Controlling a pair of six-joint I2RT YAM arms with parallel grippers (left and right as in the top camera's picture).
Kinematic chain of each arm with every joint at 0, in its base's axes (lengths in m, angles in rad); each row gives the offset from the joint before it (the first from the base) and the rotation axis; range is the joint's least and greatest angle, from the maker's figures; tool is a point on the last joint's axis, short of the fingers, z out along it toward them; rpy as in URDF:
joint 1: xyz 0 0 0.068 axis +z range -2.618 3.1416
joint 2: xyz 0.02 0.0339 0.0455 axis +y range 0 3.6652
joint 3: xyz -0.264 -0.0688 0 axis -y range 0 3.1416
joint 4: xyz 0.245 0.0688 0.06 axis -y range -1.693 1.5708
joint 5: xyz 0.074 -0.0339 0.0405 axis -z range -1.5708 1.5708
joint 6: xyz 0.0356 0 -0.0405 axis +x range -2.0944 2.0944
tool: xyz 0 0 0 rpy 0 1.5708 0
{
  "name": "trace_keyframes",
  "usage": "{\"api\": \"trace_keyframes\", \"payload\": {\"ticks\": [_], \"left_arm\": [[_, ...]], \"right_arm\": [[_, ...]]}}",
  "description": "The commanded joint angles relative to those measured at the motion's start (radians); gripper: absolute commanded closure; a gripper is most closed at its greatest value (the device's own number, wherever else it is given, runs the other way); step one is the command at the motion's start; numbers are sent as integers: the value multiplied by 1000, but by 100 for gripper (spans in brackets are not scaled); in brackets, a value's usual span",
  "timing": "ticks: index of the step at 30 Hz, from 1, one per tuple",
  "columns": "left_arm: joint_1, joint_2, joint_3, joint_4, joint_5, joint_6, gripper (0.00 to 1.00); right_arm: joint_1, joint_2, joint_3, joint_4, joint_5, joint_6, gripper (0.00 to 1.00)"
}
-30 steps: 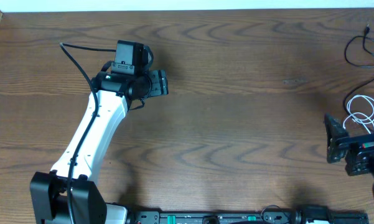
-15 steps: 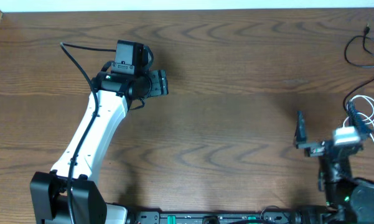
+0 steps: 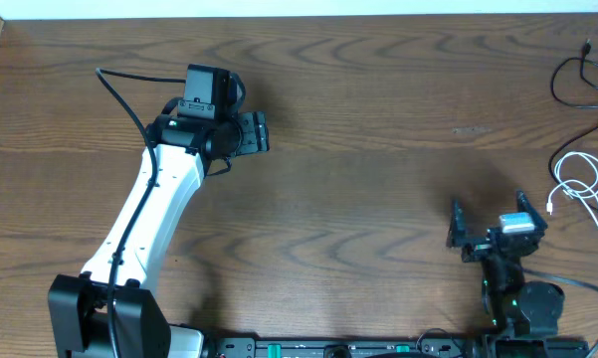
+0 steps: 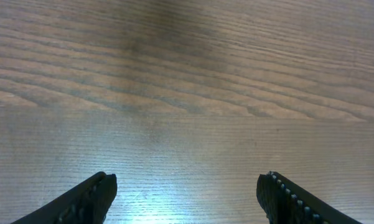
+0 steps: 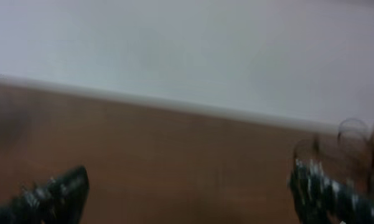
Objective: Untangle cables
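The white cable (image 3: pixel 575 185) lies coiled near the table's right edge. The black cable (image 3: pixel 580 82) runs down to it from the far right corner. The two cables touch. My right gripper (image 3: pixel 498 227) is open and empty, low at the front right, left of the white cable. Its wrist view is blurred and shows its open jaws (image 5: pixel 190 190) and a dark cable loop (image 5: pixel 348 137) at the far right. My left gripper (image 3: pixel 263 132) is open and empty over bare wood at the far left; its jaws (image 4: pixel 187 199) frame only table.
The wooden table (image 3: pixel 378 149) spans the view, with a white wall along its far edge (image 5: pixel 174 50). A thick black arm wire (image 3: pixel 119 89) loops by the left arm. The arm bases stand along the front edge.
My right arm has swung left and back toward its base, away from the white cable, with its gripper now pointing up the table. The left arm has not moved.
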Motion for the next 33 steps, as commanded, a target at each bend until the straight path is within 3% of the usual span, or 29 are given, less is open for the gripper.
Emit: {"api": "trace_keyframes", "payload": {"ticks": [1,19,27,33], "left_arm": [[4,-2,-2,0,-13,-2,23],[4,-2,-2,0,-13,-1,23],[8,-3,-2,-132,-80,2,23],[11,-140,-48,-124,-129,21,23]], "right_arm": [[10,-7,-2,-74,14,19,1],[10,-5,-2,-74,14,19,1],[10,-5,-2,-74,14,19,1],[10,-6,-2,-74,14,19,1]]}}
